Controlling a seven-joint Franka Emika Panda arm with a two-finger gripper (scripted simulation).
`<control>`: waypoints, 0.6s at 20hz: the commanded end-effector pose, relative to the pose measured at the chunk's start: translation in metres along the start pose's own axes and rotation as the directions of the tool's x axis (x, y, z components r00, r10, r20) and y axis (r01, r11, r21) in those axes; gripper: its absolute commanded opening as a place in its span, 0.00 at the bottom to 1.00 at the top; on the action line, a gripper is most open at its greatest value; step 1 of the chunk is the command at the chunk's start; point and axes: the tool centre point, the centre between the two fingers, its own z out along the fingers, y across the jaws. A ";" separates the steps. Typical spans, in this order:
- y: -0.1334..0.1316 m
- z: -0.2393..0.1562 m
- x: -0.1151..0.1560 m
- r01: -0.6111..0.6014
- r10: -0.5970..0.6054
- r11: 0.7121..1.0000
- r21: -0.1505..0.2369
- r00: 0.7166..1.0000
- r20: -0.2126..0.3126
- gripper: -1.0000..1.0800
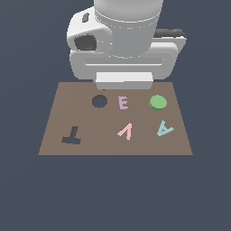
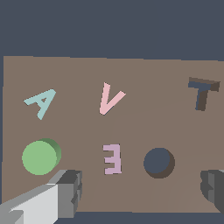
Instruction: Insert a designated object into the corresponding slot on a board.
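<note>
The green disc [image 1: 158,102] lies flat on the brown board [image 1: 58,117] at the exterior view's right, next to the pink E [image 1: 123,103]. The dark circular slot [image 1: 99,101] is on the E's other side, empty. In the wrist view the disc [image 2: 39,157], the E [image 2: 112,159] and the slot [image 2: 158,162] lie in one row. My gripper [image 2: 140,190] hovers above the board's edge near the E, jaws wide apart and empty. One finger [image 2: 66,192] is close to the disc. In the exterior view the arm's body hides the fingers.
A pink V [image 1: 126,131], a teal A [image 1: 164,129] and a dark T-shaped cut-out [image 1: 72,135] sit in the board's other row. The arm's white body [image 1: 126,40] looms over the board's far edge. The board lies on a dark blue-grey floor [image 1: 113,194].
</note>
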 end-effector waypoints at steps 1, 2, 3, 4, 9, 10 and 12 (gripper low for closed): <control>0.000 0.000 0.000 0.000 0.000 1.000 0.000 1.000 0.000 0.96; 0.000 0.000 0.000 0.001 -0.001 1.000 0.000 1.000 0.000 0.96; -0.001 0.001 0.000 0.005 -0.005 1.000 0.000 1.000 0.000 0.96; -0.002 0.002 0.000 0.010 -0.010 1.000 0.000 1.000 0.000 0.96; -0.015 0.012 0.002 0.073 -0.073 0.997 0.002 0.997 -0.001 0.96; -0.019 0.015 0.002 0.092 -0.092 0.996 0.002 0.996 -0.002 0.96; -0.029 0.023 0.002 0.138 -0.138 0.990 0.003 0.990 -0.002 0.96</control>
